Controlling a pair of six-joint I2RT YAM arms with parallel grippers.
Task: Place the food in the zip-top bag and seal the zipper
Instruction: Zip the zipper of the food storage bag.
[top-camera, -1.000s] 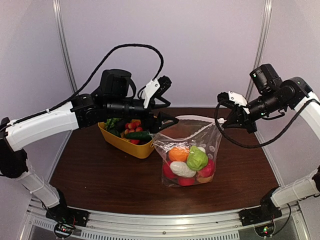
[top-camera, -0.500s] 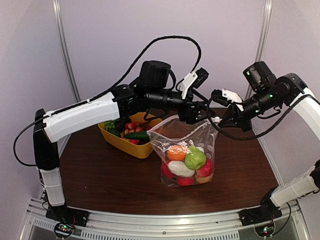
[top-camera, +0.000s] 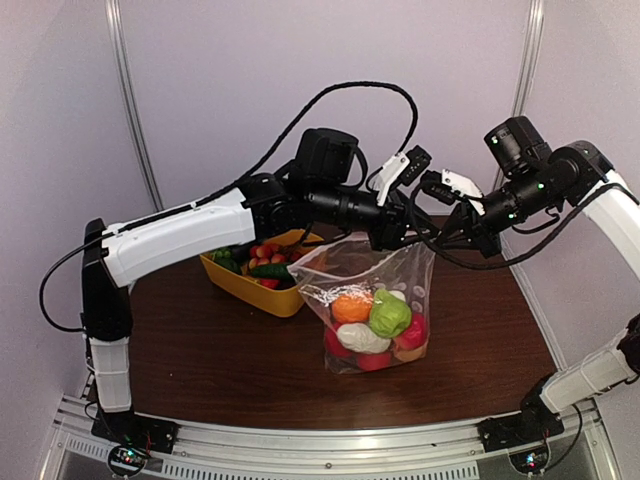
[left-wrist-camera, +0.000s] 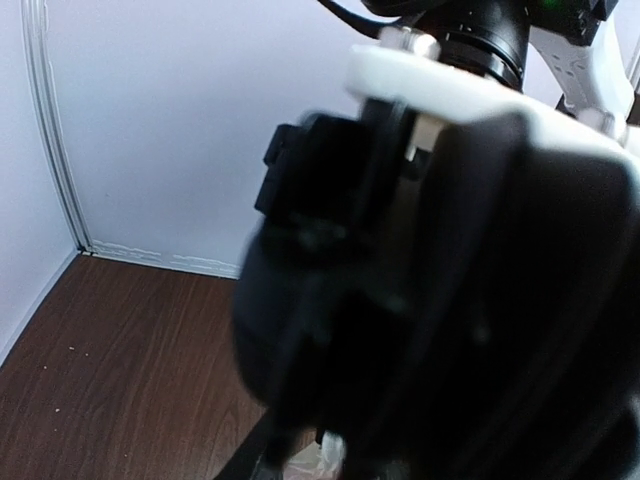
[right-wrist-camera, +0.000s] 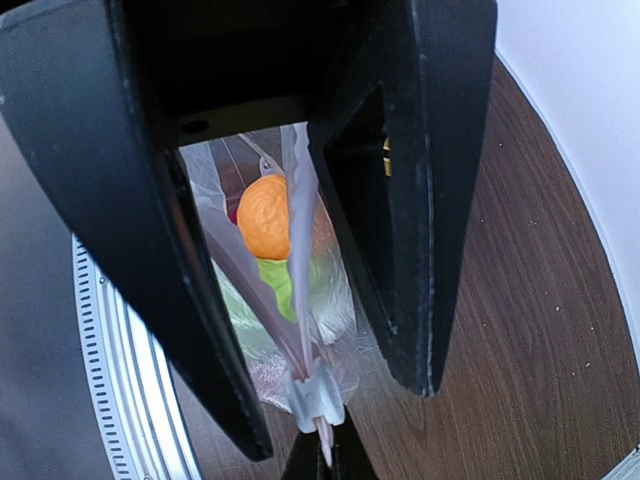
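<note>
The zip-top bag (top-camera: 375, 300) stands on the table, clear with white dots, holding orange, green, white and red food (top-camera: 372, 320). Its zipper (top-camera: 345, 243) runs along the raised mouth. My right gripper (top-camera: 445, 232) is shut on the bag's top right corner. In the right wrist view the right gripper (right-wrist-camera: 335, 462) pinches the pale zipper (right-wrist-camera: 300, 230) just past a white slider (right-wrist-camera: 318, 395), with orange food (right-wrist-camera: 265, 215) showing below. My left gripper (top-camera: 395, 232) reaches across to that same corner, right beside the right one. The left wrist view is blurred and dark, so its jaws do not show.
A yellow tub (top-camera: 240, 285) sits left of the bag under the left arm, holding a cucumber (top-camera: 272, 270), red pieces and green grapes. A black cable loops high above the left arm. The back wall stands close behind both grippers.
The left arm swung right from above the tub to the bag's top right corner. The right gripper kept its hold and rose slightly, lifting the mouth.
</note>
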